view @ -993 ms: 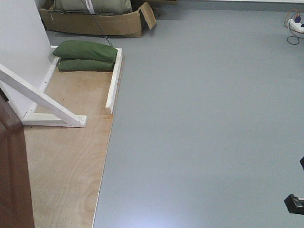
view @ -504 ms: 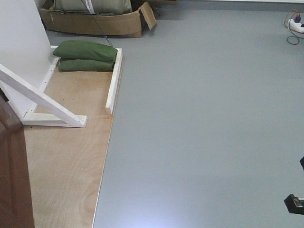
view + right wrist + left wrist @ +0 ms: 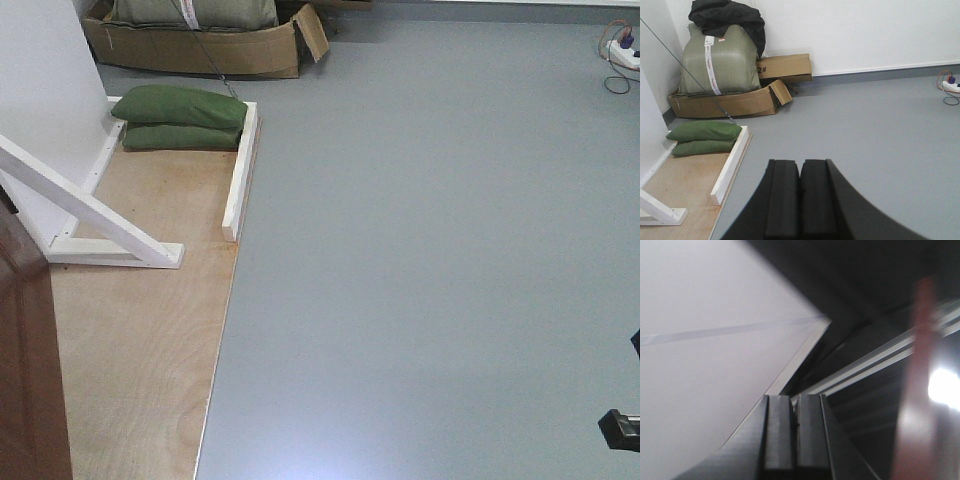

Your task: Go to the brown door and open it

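Looking down from the front-facing view, the brown door [image 3: 30,370] shows only as a narrow reddish-brown slice in the bottom left corner. It stands upright with its long axis vertical, and its foot rests on the plywood board [image 3: 140,350]. The left and bottom edges of the frame cut it off, so which way its face turns cannot be told. Just behind it a white diagonal beam [image 3: 90,215] slopes down to a white base rail. Two green sandbags [image 3: 180,115] lie stacked at the far end of the board, with a cardboard box [image 3: 190,50] beyond them. The grey floor [image 3: 430,250] fills the right side, and a small dark robot part [image 3: 620,428] sits at the right edge, too little of it showing to name. In the left wrist view the camera tilts upward. The left gripper [image 3: 794,440] has its two dark pads pressed together with only a thin seam between them and nothing held. A white panel [image 3: 700,340] rises on the left. At the right a blurred reddish-brown strip [image 3: 920,390] runs nearly top to bottom, too soft to identify, beside a bright glare [image 3: 945,387]. In the right wrist view the right gripper [image 3: 800,200] is likewise closed pad to pad on nothing, hanging above the grey floor. Ahead of it are the sandbags, a white rail [image 3: 730,165] and a green bale [image 3: 720,60] in the box under a black cloth [image 3: 730,17].
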You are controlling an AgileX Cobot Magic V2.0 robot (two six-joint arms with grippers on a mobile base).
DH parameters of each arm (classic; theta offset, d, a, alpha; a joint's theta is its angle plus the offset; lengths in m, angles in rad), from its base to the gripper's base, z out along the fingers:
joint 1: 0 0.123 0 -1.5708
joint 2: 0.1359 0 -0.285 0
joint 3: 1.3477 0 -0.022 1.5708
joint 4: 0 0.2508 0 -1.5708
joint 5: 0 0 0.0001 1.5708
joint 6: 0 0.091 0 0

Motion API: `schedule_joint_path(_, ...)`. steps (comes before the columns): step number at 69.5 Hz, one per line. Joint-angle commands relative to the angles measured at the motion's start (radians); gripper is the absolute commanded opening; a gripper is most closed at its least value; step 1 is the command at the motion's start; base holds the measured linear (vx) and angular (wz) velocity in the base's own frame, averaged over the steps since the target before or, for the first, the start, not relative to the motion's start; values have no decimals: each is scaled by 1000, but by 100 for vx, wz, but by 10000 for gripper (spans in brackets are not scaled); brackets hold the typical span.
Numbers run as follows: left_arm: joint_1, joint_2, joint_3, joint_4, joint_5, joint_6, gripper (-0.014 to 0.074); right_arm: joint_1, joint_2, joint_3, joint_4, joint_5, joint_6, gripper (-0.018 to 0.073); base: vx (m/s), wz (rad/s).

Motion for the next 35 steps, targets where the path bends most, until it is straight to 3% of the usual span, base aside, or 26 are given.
schedule_joint_path(1,20,49,-37,-145,-140,103,11,1,-9,2,-5,-80,-9,0,0,0)
schedule_joint_path(11,97,123,-95,-386,-140,455,11,1,-9,2,-5,-80,-9,0,0,0)
schedule_joint_path(17,148,169,-146,-523,-140,601,11,1,-9,2,-5,-80,-9,0,0,0)
schedule_joint_path(26,229,234,-234,-724,-140,697,11,1,-9,2,-5,-80,-9,0,0,0)
schedule_joint_path(35,284,307,-298,-841,-140,703,11,1,-9,2,-5,-80,-9,0,0,0)
